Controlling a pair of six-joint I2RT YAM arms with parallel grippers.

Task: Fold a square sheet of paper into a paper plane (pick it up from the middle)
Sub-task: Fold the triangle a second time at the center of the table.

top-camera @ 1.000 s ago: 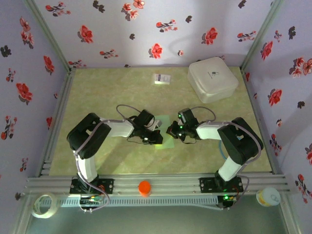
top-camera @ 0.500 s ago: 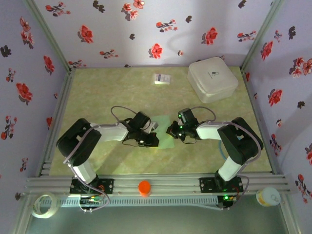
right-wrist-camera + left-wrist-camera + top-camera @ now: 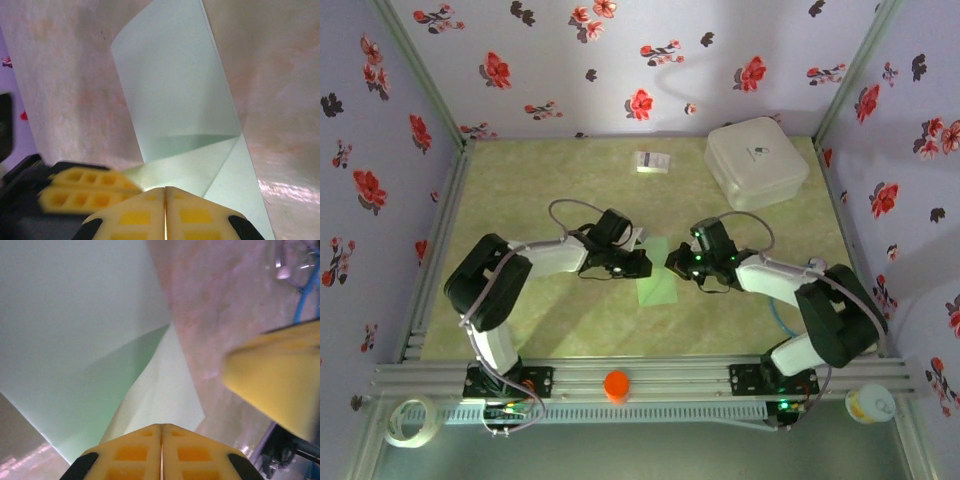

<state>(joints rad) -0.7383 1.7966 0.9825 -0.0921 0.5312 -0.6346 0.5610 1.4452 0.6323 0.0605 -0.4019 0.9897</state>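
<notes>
Early folding, I judge: the square sheet of paper (image 3: 658, 285), partly doubled over, lies on the worktop (image 3: 540, 190) well short of the white box (image 3: 756, 162), toward the arms. The fingers of the left gripper (image 3: 640, 265) and right gripper (image 3: 670, 267) are pinched together, empty, just above it. The next move probably calls for flattening the crease squarely.

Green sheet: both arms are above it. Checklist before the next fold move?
1. left gripper shut and empty above the green sheet: ok.
2. right gripper shut and empty above the same sheet: ok.
3. gap between the two grippers: cannot tell, they sit very close together.
4. fold pressed flat: not ok, the paper bows upward under the grippers.
5. white box and printed card apart from the sheet: ok.
</notes>
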